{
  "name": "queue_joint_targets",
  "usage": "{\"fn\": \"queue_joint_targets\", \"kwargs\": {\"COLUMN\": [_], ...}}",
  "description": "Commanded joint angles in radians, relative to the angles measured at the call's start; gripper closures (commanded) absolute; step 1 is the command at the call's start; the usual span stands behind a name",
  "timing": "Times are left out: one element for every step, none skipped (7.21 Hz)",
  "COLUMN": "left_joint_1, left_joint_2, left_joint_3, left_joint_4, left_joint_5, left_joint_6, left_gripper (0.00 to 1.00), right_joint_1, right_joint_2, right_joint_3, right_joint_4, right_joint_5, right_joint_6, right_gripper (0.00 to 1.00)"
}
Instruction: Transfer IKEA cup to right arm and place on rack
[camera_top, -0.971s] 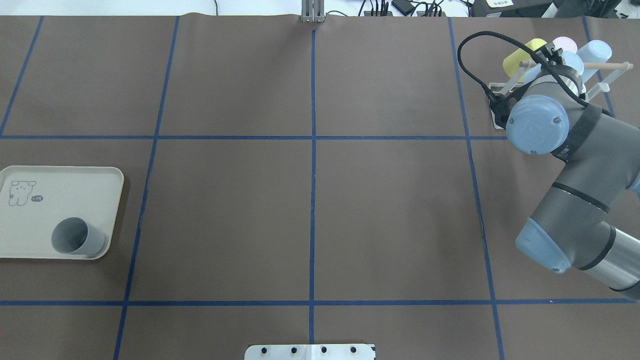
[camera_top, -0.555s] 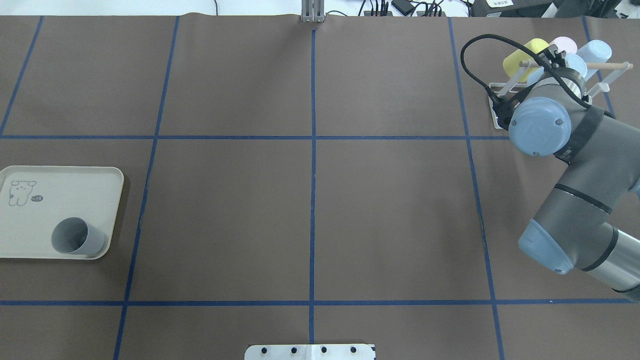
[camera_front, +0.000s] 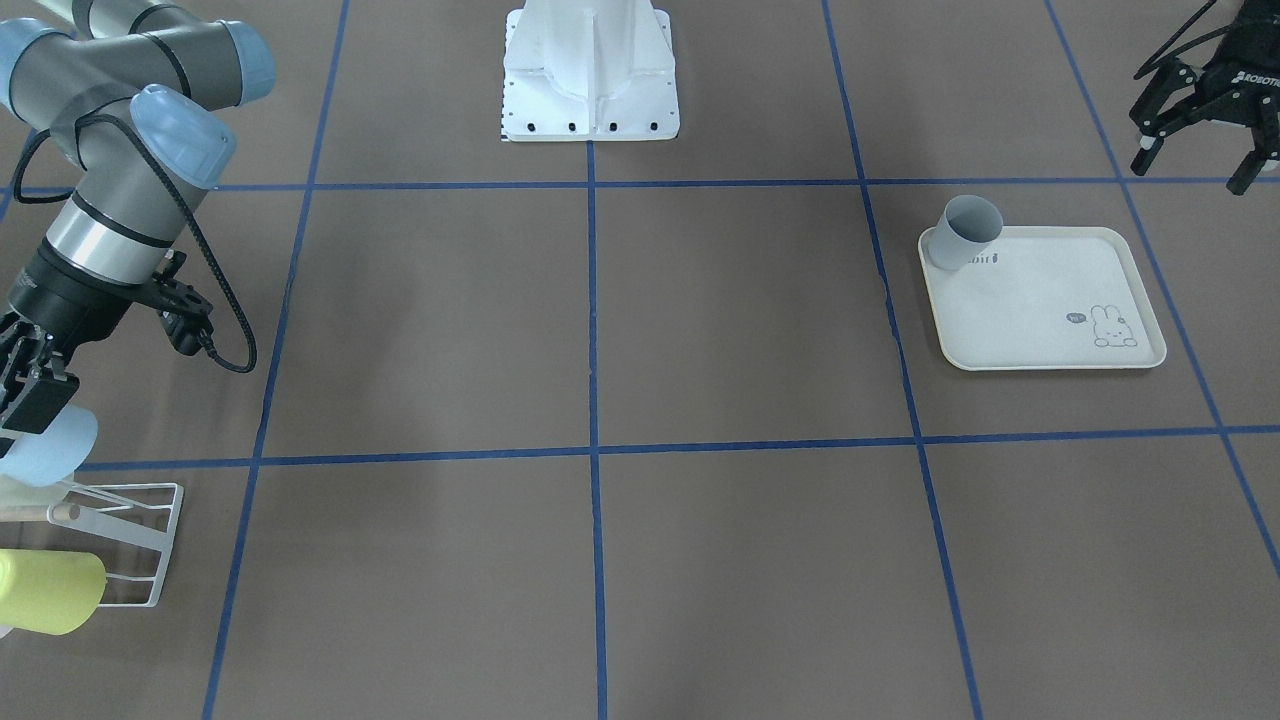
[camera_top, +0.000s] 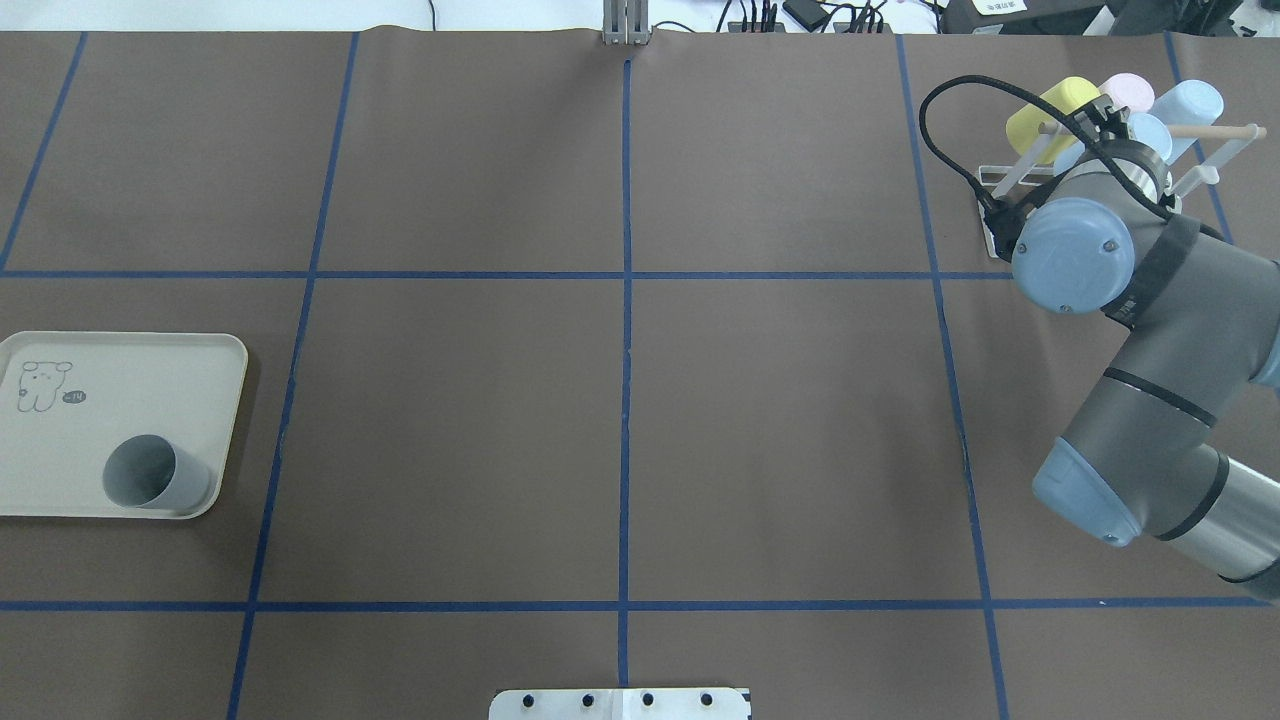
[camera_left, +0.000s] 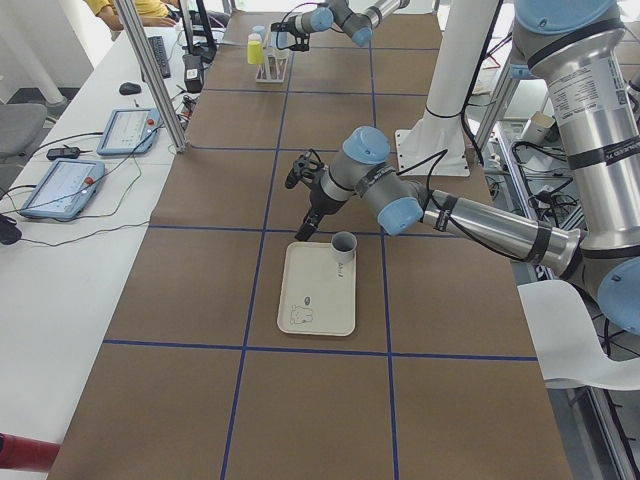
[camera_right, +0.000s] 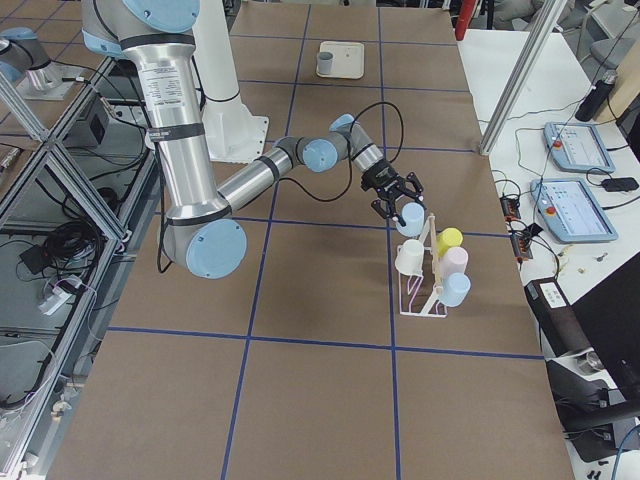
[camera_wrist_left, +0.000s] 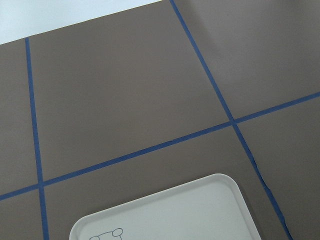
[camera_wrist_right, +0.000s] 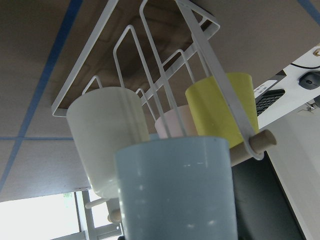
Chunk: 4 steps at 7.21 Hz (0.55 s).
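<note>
You'll see little change over the last second. The silver-grey right arm (camera_top: 1180, 300) has turned its wrist slightly above the rack. The loop of its black cable (camera_top: 935, 95) now sits a touch lower in the overhead view. The pale blue plastic cup (camera_front: 55, 445) at its tip has slipped a shade toward the robot. The tray and the grey cup have not moved.

The right gripper (camera_right: 399, 203) has its black fingers set wide on either side of that smooth, tapered cup. They press it rather than merely flank it. The cup hangs at the robot-side end of the white wire rack (camera_right: 415, 295), just above the round wooden dowel (camera_top: 1215, 131).

The rack is made of thin bent loops. It also carries a matte yellow cup (camera_top: 1045, 115), a pale pink cup (camera_top: 1130, 88), a second light blue cup (camera_top: 1190, 100) and a white cup (camera_wrist_right: 107, 135). All four are tilted on the prongs.

The left gripper (camera_front: 1195, 170) hovers with its fingers spread and nothing between them, near the back edge of the cream rounded-corner tray (camera_top: 120, 380). A grey plastic cup (camera_top: 150, 475) stands in the tray's corner, and a line-drawn rabbit is printed on the tray well away from it.

The table wears dull brown paper (camera_top: 450, 420) crossed by blue tape.
</note>
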Motion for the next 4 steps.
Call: {"fn": "queue_joint_targets", "kwargs": {"left_joint_1": [0.0,0.0,0.0,0.0], "left_joint_2": [-0.001,0.0,0.0,0.0], "left_joint_3": [0.001,0.001,0.001,0.002], "left_joint_4": [0.0,0.0,0.0,0.0], "left_joint_5": [0.0,0.0,0.0,0.0], "left_joint_6": [0.0,0.0,0.0,0.002], "left_gripper": [0.0,0.0,0.0,0.0], "right_joint_1": [-0.002,-0.002,-0.012,-0.02], "right_joint_2": [0.001,0.004,0.004,0.015], "right_joint_3": [-0.022,-0.033,-0.037,-0.066], "right_joint_4": [0.002,0.0,0.0,0.002], "right_joint_5": [0.0,0.0,0.0,0.0], "right_joint_6": [0.0,0.0,-0.002,-0.049], "right_gripper": [0.79,0.7,0.47,0.19]}}
